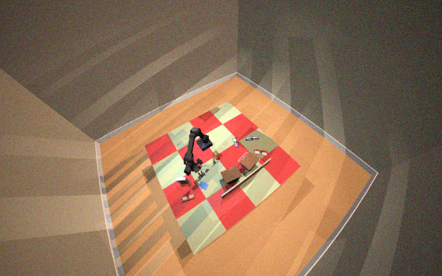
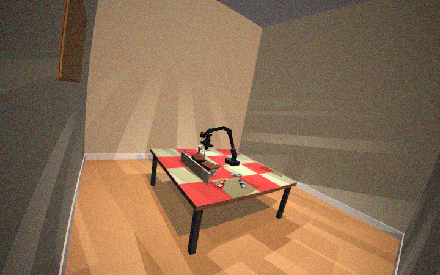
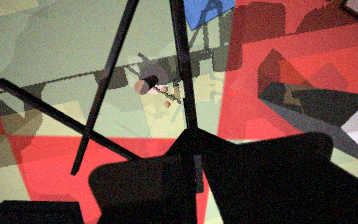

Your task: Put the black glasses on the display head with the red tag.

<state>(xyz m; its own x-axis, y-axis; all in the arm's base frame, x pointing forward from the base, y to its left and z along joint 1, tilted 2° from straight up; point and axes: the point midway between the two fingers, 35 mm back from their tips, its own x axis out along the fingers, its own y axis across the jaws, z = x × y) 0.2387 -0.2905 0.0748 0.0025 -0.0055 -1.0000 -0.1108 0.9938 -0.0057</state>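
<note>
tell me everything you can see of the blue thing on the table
The blue thing is a small, flat, four-sided piece in one plain blue, its material unclear. It lies on the checkered table top, beside a red square, with the white-topped block nearby. Nothing visibly touches it from above. The wrist view cuts off part of it.

Top view: end effector (image 1: 202,173) and thin dark parts near it too small to separate, left of centre; red tag not discernible. Exterior view: lower parts of brown-topped pieces (image 2: 198,157) partly hidden by upright board (image 2: 195,168), centre. Wrist view: blue patch (image 3: 207,11) cut off by top edge; dark frame bars (image 3: 107,87) blurred, lower part hidden.
</note>
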